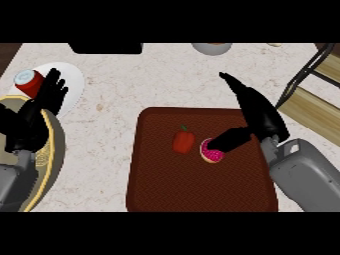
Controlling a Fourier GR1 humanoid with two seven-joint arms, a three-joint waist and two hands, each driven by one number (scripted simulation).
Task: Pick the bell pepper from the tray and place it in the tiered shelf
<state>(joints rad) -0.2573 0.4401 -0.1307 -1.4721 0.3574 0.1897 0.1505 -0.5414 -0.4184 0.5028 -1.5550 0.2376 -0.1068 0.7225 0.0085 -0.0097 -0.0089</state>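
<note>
Left hand (36, 107): open and still at the view's left edge, fingers straight and pointing up, resting over the yellow-rimmed plate (53, 149).
Red cup (30, 82): stands on the white plate (73, 84) at upper left, just beside the left hand's fingertips.
Surface (121, 84): pale speckled stone, carrying the plates and the tray.
Tray (202, 189): dark red-brown, in the middle of the view, holding two things only.
Bell pepper (184, 141): red with a short green stem on top, lying on the tray a little left of its centre, touched by nothing.
Handling, as I judge it: light, hollow, stiff enough to keep its shape, its skin smooth and probably slippery. Best taken across the broad body, thumb on one flank and fingers on the other, not by the stem.
Pink donut (211, 151): just right of the pepper, near it but seemingly not touching, partly under the right hand's thumb.
Right hand (264, 119): over the tray's right part, fingers straight and together, pointing up and away; the thumb reaches left over the donut. It holds nothing.
Pepper relative to fingers: left of the thumb tip, with the donut between, outside the span of thumb and fingers.
Tiered shelf (327, 104): wooden slats in a black frame at the right edge, well apart from the pepper.
</note>
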